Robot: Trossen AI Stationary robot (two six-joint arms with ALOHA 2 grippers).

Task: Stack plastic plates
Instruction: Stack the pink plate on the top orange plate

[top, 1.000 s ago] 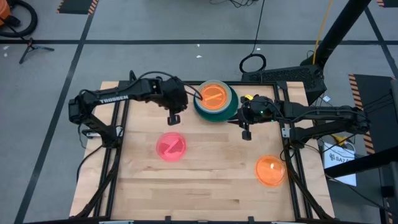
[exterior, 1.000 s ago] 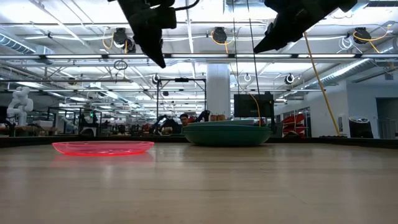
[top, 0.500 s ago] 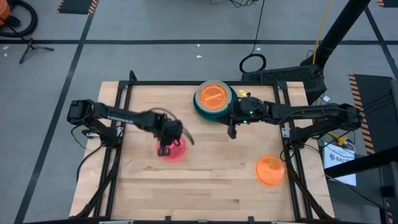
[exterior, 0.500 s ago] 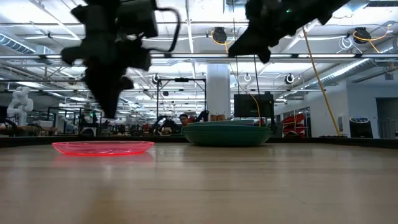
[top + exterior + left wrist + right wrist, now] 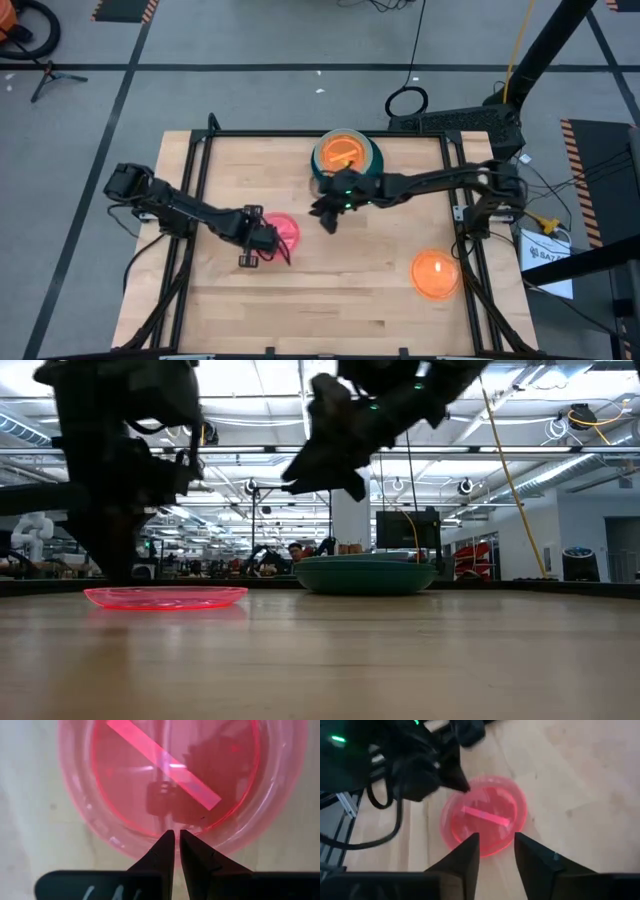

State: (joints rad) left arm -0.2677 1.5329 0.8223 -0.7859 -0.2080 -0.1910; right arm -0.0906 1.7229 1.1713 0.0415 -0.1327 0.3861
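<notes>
I had the left gripper (image 5: 174, 836), jaws nearly closed and empty, at the pink plate's (image 5: 283, 231) rim; the right gripper (image 5: 495, 842), jaws apart and empty, hovered nearby. Next: grip that rim.

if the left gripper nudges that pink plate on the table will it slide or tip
Probably slide: the pink plate lies flat and shallow on smooth wood. It looks thin and translucent, so likely light. A press on its rim by the left gripper might lift the far edge.

My left gripper (image 5: 262, 247) has come down beside the pink plate (image 5: 284, 232), fingers nearly together. My right gripper (image 5: 327, 214) has swung away from the stack (image 5: 346, 160) toward that plate.
</notes>
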